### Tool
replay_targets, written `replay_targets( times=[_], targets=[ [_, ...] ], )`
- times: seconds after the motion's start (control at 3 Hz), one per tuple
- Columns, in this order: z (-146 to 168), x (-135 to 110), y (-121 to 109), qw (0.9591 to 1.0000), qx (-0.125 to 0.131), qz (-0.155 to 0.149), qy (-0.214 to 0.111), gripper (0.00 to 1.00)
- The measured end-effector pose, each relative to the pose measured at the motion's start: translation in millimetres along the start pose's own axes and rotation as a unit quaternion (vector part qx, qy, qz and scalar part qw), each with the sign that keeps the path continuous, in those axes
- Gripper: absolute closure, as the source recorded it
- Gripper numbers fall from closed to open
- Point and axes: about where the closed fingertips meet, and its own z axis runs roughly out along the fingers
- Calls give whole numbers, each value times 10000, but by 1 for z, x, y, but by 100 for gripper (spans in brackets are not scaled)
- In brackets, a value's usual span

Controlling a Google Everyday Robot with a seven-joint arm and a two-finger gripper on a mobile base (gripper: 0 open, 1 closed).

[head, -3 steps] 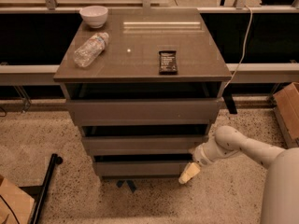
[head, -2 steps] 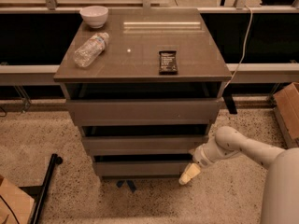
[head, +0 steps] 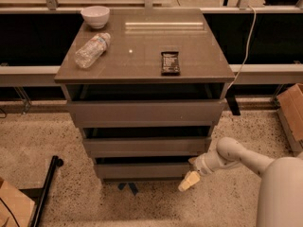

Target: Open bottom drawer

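Observation:
The bottom drawer (head: 142, 170) is the lowest of three grey-brown handleless drawers in the cabinet. Its flat front stands a little out from the cabinet, with a dark gap above it. My gripper (head: 190, 178) is at the drawer's right end, low near the floor, its pale fingertips pointing down and left beside the front's right edge. My white arm (head: 246, 162) reaches in from the lower right.
On the cabinet top (head: 199, 65) lie a white bowl (head: 95, 16), a plastic bottle (head: 91, 49) on its side and a dark snack bar (head: 170, 62). A cardboard box (head: 292, 110) stands at the right, another (head: 12, 207) at lower left, with a black pole (head: 47, 186) on the floor.

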Motion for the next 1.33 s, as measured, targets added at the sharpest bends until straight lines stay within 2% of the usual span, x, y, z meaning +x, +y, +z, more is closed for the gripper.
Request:
replay_targets(
  times=[0.67,1.0,1.33],
  targets=[
    [39,9,-33,9989,-188,48,-418,0],
    [39,8,-40,9988,-132,51,-464,0],
    [43,16,-43,9972,-27,150,-728,0]
  ],
)
